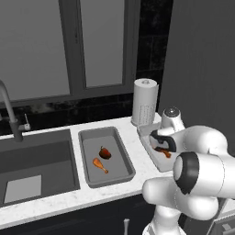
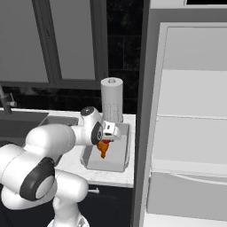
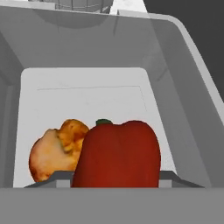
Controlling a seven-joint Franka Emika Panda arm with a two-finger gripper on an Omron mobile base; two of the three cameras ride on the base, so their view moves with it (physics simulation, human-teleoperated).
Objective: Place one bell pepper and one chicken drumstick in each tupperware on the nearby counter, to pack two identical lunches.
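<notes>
The pincer (image 3: 116, 181) pinches a smooth, firm, light, slippery pepper (image 3: 118, 153) across its belly; a drumstick (image 3: 57, 151) lies beside.

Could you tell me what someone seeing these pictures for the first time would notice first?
Probably the red bell pepper between the fingertips of the gripper, low inside the right-hand tupperware, with a browned chicken drumstick beside it. Next comes the other tupperware beside the dark sink on the white counter, already holding its own pepper and drumstick. A tall paper towel roll stands behind them.
</notes>
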